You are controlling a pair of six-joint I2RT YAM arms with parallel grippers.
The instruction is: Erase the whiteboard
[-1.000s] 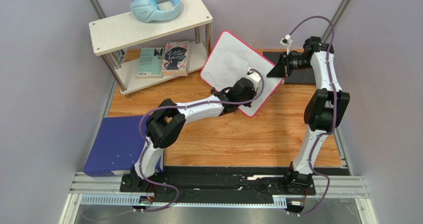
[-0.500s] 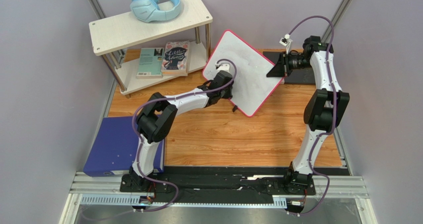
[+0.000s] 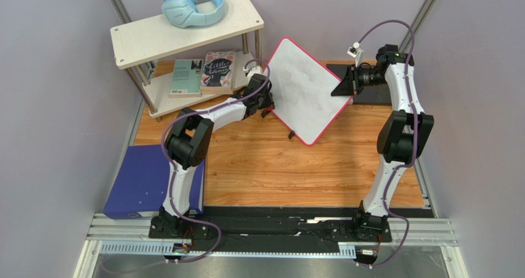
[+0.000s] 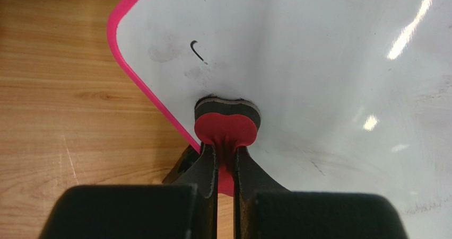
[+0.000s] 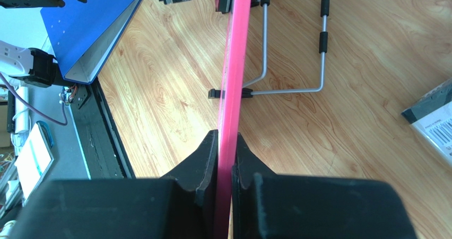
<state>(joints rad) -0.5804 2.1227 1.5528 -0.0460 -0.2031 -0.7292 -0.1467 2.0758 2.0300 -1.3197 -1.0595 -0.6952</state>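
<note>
The whiteboard (image 3: 305,87) stands tilted on its wire stand at the back middle of the table, white with a pink rim. My right gripper (image 3: 342,84) is shut on its right corner; the rim (image 5: 233,80) runs edge-on between the fingers in the right wrist view. My left gripper (image 3: 266,99) is shut on a red eraser (image 4: 227,126) and presses its felt face on the board (image 4: 329,59) near the left edge. A small black mark (image 4: 197,50) and grey smudges remain just above the eraser.
A two-tier shelf (image 3: 185,28) with blue headphones (image 3: 191,5) and books (image 3: 203,73) stands back left, close to my left wrist. A blue binder (image 3: 145,182) lies front left. A black mat (image 3: 376,93) lies back right.
My left gripper has swept the eraser from the board's lower right across to its left edge. The right gripper has kept hold of the corner.
</note>
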